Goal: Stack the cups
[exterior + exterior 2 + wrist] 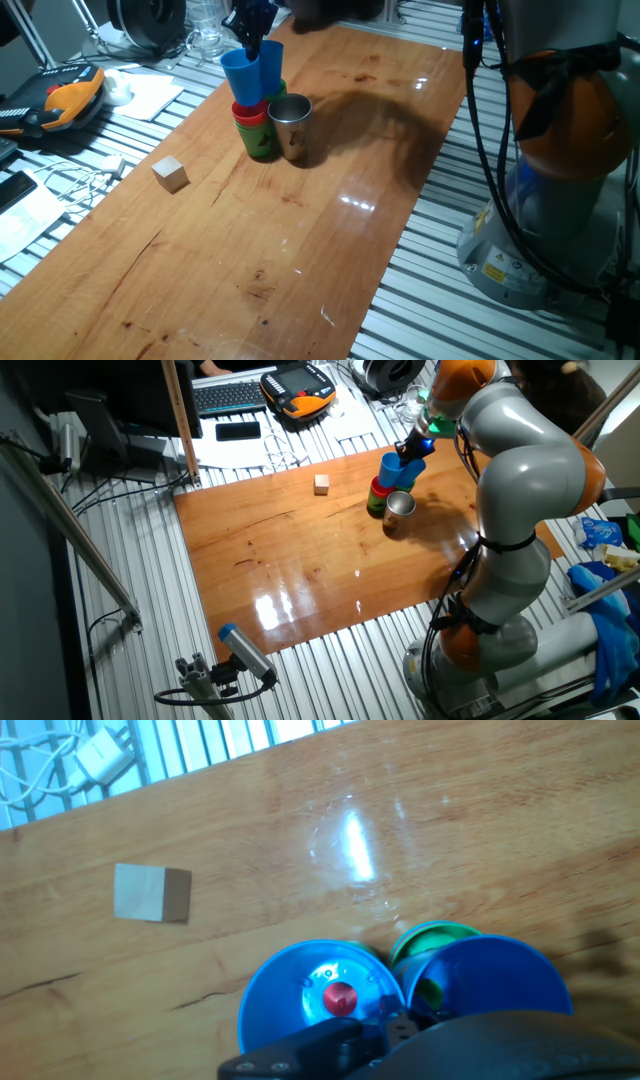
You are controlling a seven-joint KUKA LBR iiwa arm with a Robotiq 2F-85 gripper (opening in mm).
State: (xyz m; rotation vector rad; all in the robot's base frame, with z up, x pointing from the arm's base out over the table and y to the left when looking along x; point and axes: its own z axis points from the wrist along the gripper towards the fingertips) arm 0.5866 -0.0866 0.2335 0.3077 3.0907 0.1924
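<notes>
A blue cup (241,76) is held tilted just above a red cup (250,110), which is nested on a green cup (260,140). A second blue cup (272,60) stands close behind it on another green cup (279,90). From above, the hand view shows the left blue cup (300,995), the right blue cup (500,975) and a green rim (435,933). My gripper (250,42) (392,1018) comes down from above, its dark fingers pinched together on the left blue cup's rim where the two blue cups meet. A steel cup (291,122) stands beside the stack.
A pale wooden cube (170,173) (150,892) lies left of the stack on the wooden table (300,250). Cables, a charger (103,755) and an orange pendant (70,98) lie off the table's left edge. The robot's base (560,200) stands to the right.
</notes>
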